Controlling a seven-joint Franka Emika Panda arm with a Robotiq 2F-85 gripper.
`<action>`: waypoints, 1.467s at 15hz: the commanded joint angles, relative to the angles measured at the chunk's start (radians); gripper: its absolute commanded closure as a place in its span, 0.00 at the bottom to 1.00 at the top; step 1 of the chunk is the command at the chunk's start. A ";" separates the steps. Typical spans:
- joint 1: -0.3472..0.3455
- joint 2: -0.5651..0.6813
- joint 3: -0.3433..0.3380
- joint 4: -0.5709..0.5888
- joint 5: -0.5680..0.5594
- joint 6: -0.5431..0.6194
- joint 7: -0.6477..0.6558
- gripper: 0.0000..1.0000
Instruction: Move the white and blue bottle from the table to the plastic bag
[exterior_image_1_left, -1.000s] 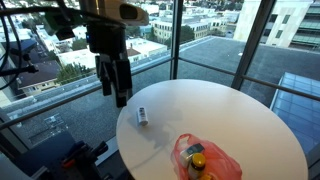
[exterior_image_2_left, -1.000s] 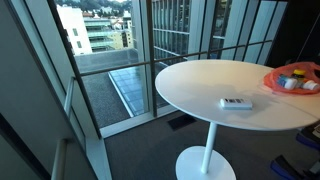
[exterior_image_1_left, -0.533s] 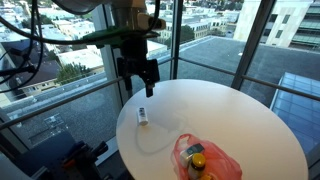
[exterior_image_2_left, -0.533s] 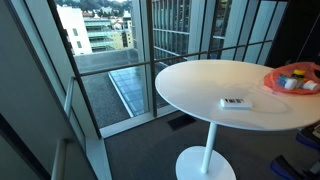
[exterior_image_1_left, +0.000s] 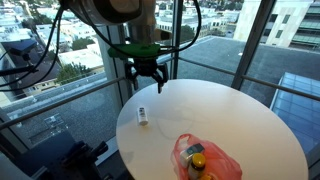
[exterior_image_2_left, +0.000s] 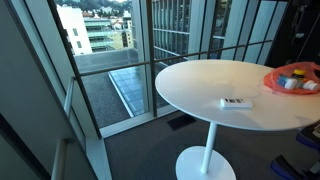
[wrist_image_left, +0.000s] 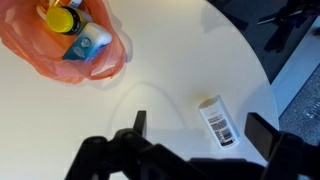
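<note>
Currently gripper (exterior_image_1_left: 147, 82) hovers above table (exterior_image_1_left: 250, 120) edge, jaws apart, nothing held. Bottle (wrist_image_left: 216, 121) lies flat on table; bag (wrist_image_left: 110, 62) at 10 o'clock from it in wrist view, well apart. Best approach: descend straight, centre jaws across bottle's narrow width, close gently, lift clear before swinging to bag mouth.

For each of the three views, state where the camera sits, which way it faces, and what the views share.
An exterior view: high, looking down across the table toward the windows; arm and open end effector show.
An exterior view: lower, side-on to the table; no robot part clearly shows.
Wrist view: down at the tabletop; end effector fingers at the bottom.
Shared: all three show the bottle and plastic bag.
</note>
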 joint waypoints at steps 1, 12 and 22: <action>0.000 0.011 -0.001 0.006 0.012 0.001 -0.026 0.00; 0.026 0.121 -0.002 0.048 0.055 0.039 -0.134 0.00; 0.026 0.394 0.083 0.186 0.187 0.154 -0.371 0.00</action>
